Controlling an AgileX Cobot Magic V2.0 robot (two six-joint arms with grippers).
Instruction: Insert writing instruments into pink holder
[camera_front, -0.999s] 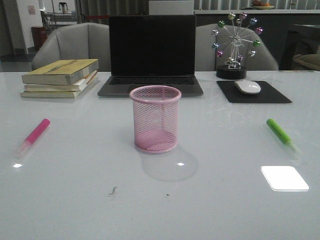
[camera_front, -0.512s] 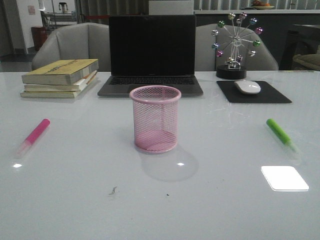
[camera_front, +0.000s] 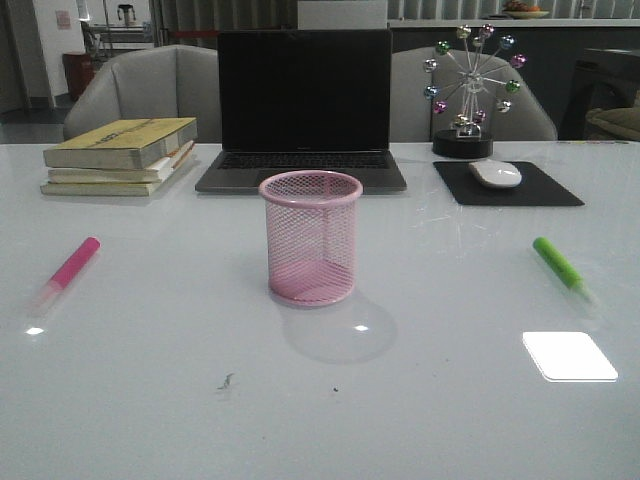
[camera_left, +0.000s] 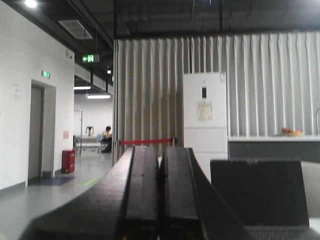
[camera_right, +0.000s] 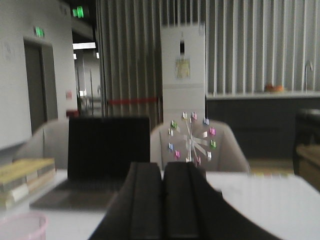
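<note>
The pink mesh holder stands upright and empty at the middle of the table, and its rim also shows low in the right wrist view. A hot pink highlighter lies flat on the left side of the table. On the right side lies a bright green highlighter. Neither arm appears in the front view. My left gripper is shut with nothing between its fingers and looks level over the room. My right gripper is shut too, also on nothing.
An open black laptop stands behind the holder. Stacked books lie at the back left. At the back right are a mouse on a black pad and a ferris-wheel desk toy.
</note>
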